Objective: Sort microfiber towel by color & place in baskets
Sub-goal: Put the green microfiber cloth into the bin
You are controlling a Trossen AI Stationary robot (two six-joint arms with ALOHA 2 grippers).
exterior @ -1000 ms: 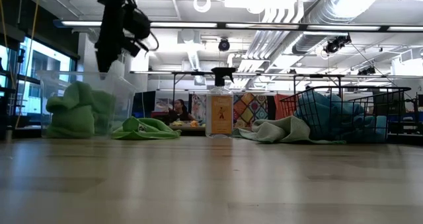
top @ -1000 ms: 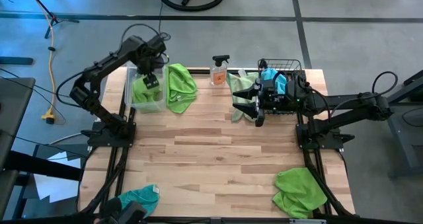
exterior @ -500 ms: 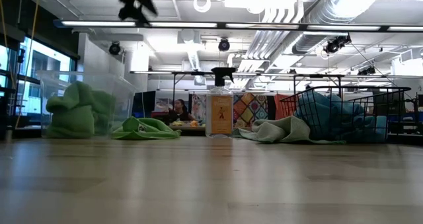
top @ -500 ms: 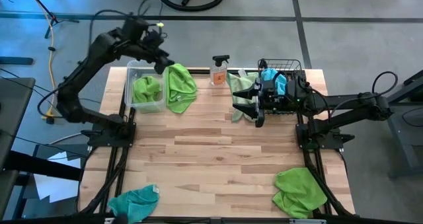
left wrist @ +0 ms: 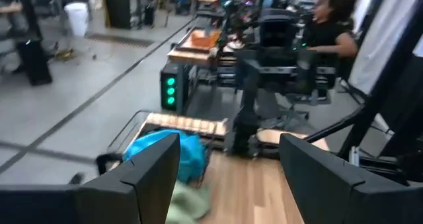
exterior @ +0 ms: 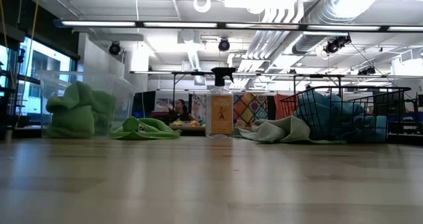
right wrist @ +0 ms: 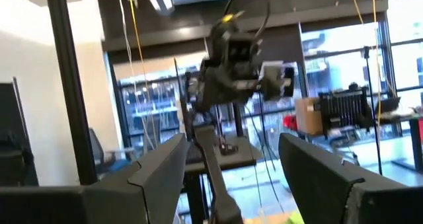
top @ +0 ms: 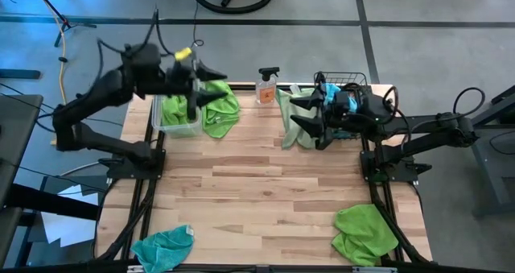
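1. High view: the left gripper [top: 211,85] is up over the green towel [top: 219,108] that lies beside the clear tub [top: 158,122]. Its fingers are spread wide and hold nothing.
2. The right gripper [top: 301,114] is over a pale green towel [top: 291,104] next to the black wire basket [top: 362,81]. Its fingers are wide apart and empty.
3. A green towel sits in the tub, and blue towels [exterior: 327,121] sit in the basket.
4. One blue towel [top: 165,246] and one green towel [top: 364,233] lie at the near table [top: 257,192] edge.
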